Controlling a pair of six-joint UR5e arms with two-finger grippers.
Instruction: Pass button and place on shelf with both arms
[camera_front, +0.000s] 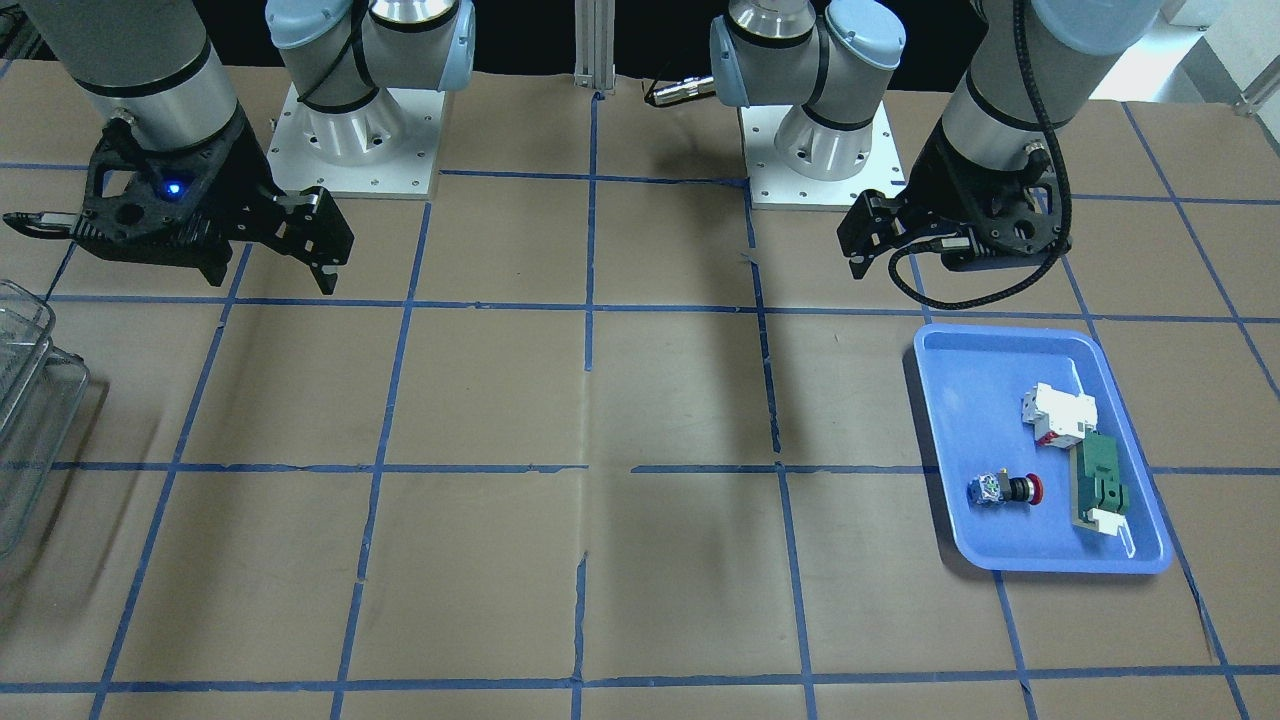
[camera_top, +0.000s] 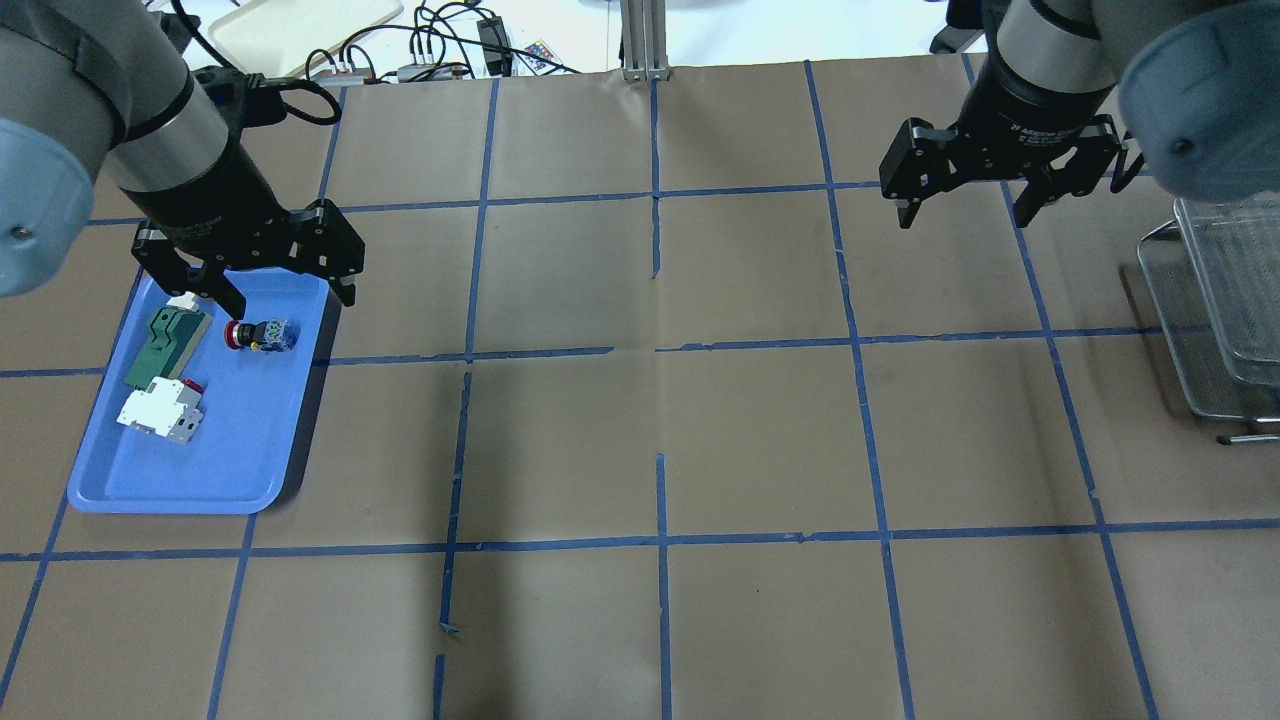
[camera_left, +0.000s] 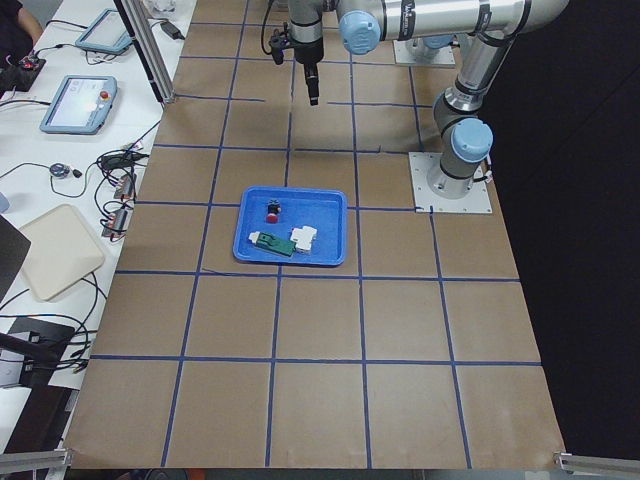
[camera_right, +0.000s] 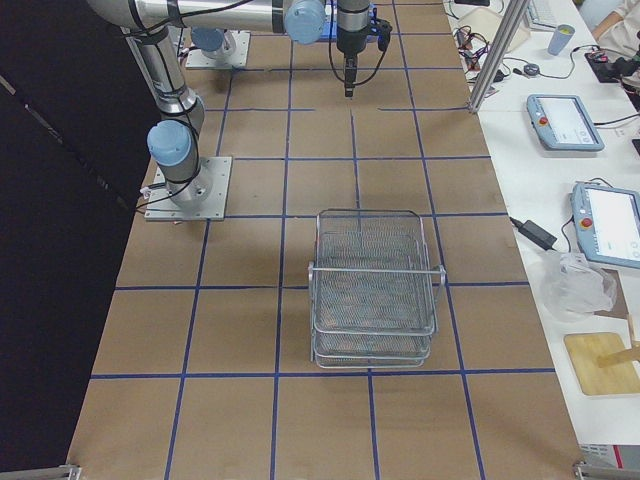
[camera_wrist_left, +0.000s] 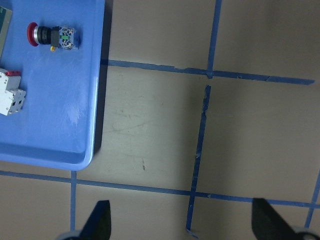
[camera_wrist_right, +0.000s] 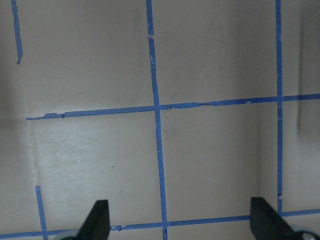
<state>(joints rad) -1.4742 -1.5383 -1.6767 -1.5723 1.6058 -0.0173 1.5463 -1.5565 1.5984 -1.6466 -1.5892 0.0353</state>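
At the overhead view's left, the blue tray (camera_top: 200, 480) holds the button (camera_top: 258, 335) on its side, a green part (camera_top: 165, 345) and a white breaker (camera_top: 160, 412); the left gripper (camera_top: 290, 300) above it and the right gripper (camera_top: 962, 218) near the shelf (camera_top: 1225, 300) at far right both hang released.

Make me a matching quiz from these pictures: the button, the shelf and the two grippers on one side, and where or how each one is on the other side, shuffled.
Column one:
1. button
2. shelf
3. left gripper
4. right gripper

Column two:
A. open, on the shelf's side of the table
B. lying on its side in the blue tray
C. open, close to the blue tray
D. standing on the paper at the table's end on the robot's right

Pairs: 1-B, 2-D, 3-C, 4-A
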